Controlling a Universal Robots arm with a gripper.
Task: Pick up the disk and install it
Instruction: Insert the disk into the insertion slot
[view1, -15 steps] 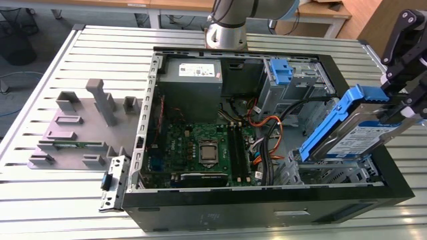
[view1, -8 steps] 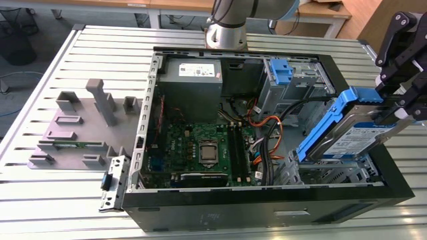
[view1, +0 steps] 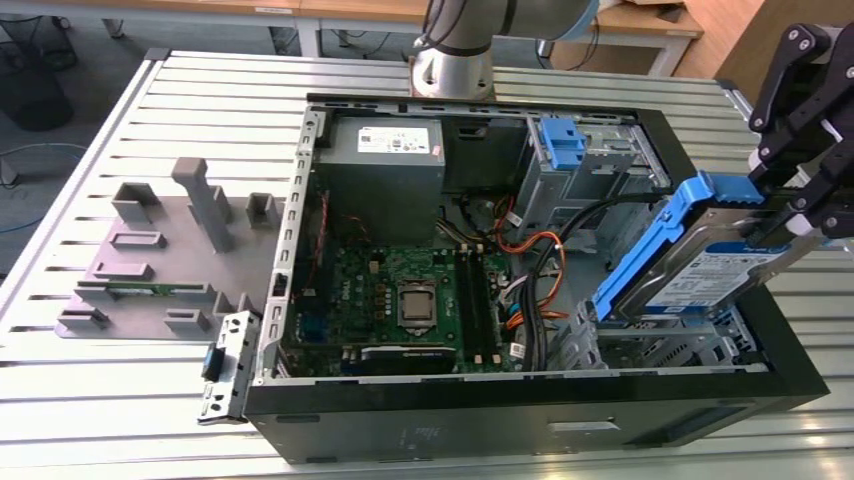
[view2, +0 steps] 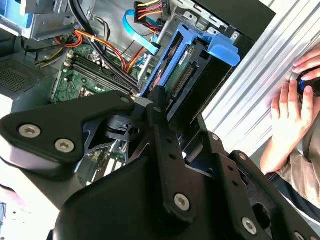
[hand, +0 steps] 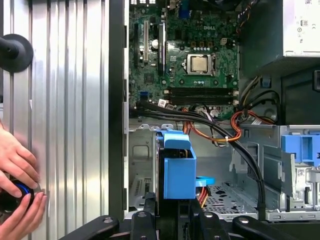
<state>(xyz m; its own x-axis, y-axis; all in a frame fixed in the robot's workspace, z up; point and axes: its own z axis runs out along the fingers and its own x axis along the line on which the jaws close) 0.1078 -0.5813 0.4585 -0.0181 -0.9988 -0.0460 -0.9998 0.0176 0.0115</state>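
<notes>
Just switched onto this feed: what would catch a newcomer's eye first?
The tool is shut on the disk, holding it tilted above the open computer case at the exterior view's right, over the case's corner bay. In the first wrist view, a person's hand rests on the slatted table right beside the case.

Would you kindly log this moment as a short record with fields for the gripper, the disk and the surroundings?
gripper: shut on the disk, at the exterior view's right
disk: tilted over the drive bay, not yet seated
computer case: lying open on the slatted table, motherboard exposed
person: a hand on the table beside the case, in the first wrist view
</notes>
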